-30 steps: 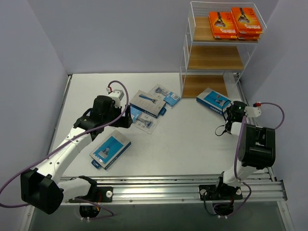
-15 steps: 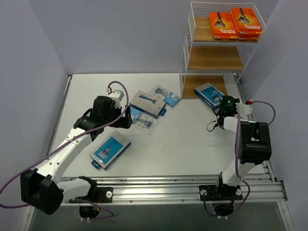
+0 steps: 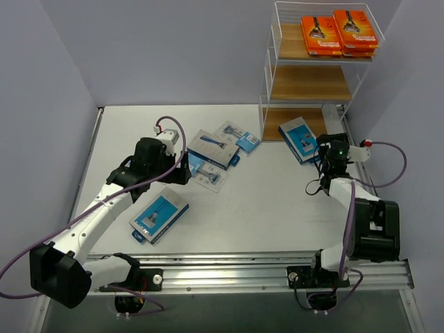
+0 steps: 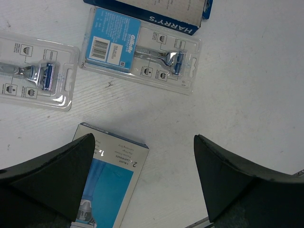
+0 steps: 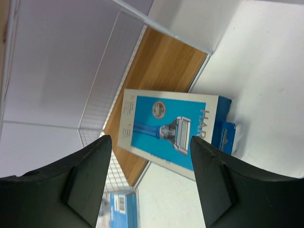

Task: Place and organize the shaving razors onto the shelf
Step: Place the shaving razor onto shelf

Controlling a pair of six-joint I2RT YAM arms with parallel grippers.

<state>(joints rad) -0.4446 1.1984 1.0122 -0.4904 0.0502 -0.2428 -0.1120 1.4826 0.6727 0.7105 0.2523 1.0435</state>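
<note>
The white wire shelf (image 3: pixel 267 69) stands at the far right, with orange razor packs (image 3: pixel 340 33) on its top tier. A blue-and-grey razor box (image 3: pixel 300 139) (image 5: pixel 171 130) lies flat, partly on the bottom wooden tier (image 5: pixel 161 61), its hanger end on the table. My right gripper (image 3: pixel 320 148) (image 5: pixel 149 140) is open just to the right of it, fingers apart and off the box. My left gripper (image 3: pixel 184 173) (image 4: pixel 142 180) hangs open over the table. Below it are two blister packs (image 4: pixel 140 50) (image 4: pixel 35 71), a blue-and-grey box (image 4: pixel 111 185) (image 3: pixel 159 215) and a dark blue box (image 3: pixel 211 148).
A third blister pack (image 3: pixel 237 137) lies near the shelf's left foot. The middle tier (image 3: pixel 310 83) is bare wood. Wire mesh (image 5: pixel 107 95) closes the shelf's side. Grey walls stand left, right and behind; a metal rail (image 3: pixel 243 267) runs along the near edge.
My right gripper has opened and let go of the blue-and-grey box, which moved left onto the bottom tier's front. The gripper has drawn back a little. The left arm is unchanged.
</note>
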